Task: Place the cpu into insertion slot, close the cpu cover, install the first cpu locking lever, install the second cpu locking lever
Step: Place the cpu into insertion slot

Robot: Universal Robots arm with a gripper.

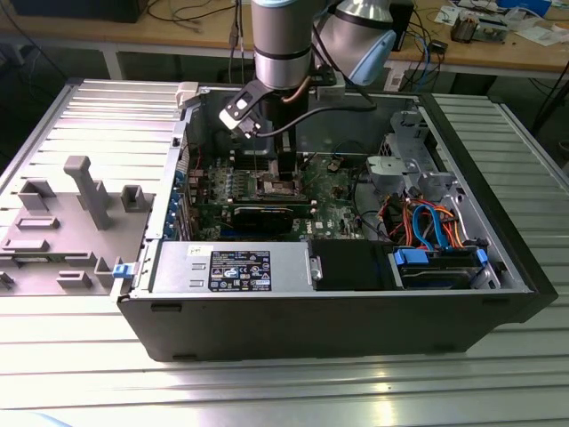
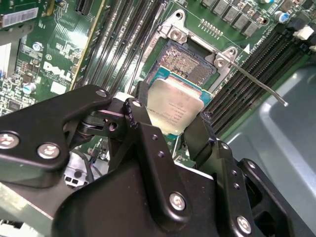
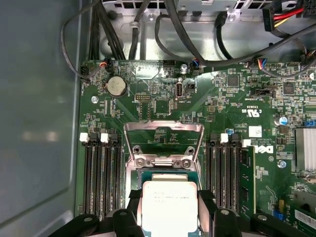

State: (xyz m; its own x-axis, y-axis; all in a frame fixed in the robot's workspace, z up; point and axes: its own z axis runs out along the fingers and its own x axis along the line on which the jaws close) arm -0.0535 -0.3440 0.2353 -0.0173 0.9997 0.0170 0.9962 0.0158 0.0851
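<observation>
My gripper (image 2: 172,111) is shut on the cpu (image 2: 174,104), a flat square chip with a silver top, held by two opposite edges between black fingers (image 2: 140,106). The cpu (image 3: 169,205) hangs just over the near part of the insertion slot (image 2: 190,63), whose dark pin field shows beyond it. The cpu cover (image 3: 163,127), a silver frame with a large window, stands swung open behind the insertion slot (image 3: 168,174). A thin metal locking lever (image 2: 256,81) sticks out raised beside the socket. In the exterior view the gripper (image 1: 284,173) reaches down into the open computer case.
Black memory slots (image 3: 98,177) flank the socket on both sides. A coin battery (image 3: 116,85) and cables (image 3: 168,24) lie beyond the cover. The case (image 1: 311,329) also holds a power supply (image 1: 236,267) and a drive bay (image 1: 436,262). A grey fixture (image 1: 80,191) stands at the exterior view's left.
</observation>
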